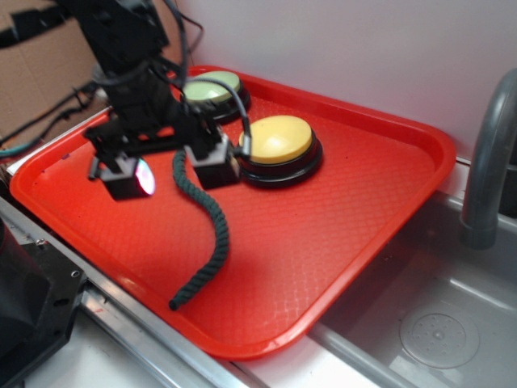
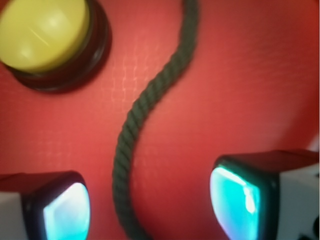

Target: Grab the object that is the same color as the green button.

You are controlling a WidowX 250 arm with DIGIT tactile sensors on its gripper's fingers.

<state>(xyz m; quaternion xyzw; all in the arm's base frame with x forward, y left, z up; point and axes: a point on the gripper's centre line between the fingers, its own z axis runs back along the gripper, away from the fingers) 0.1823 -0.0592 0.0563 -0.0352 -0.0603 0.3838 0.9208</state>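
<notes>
On the red tray [image 1: 347,202] your pincer [image 1: 171,171] hangs spread astride the green rope [image 2: 131,150], which lies flat; descend off-centre and a pad may pin or shove the thin rope sideways.

No readable text, labels, brands or numbers in either view. Nothing printed on the red textured plastic tray [image 1: 339,218], nor on the round yellow dome button on its black base [image 1: 279,139].

There are two dome buttons, one yellow button [image 1: 277,139] and one green button [image 1: 212,87], one dark green rope [image 1: 208,228], and one red tray [image 1: 363,210].
</notes>
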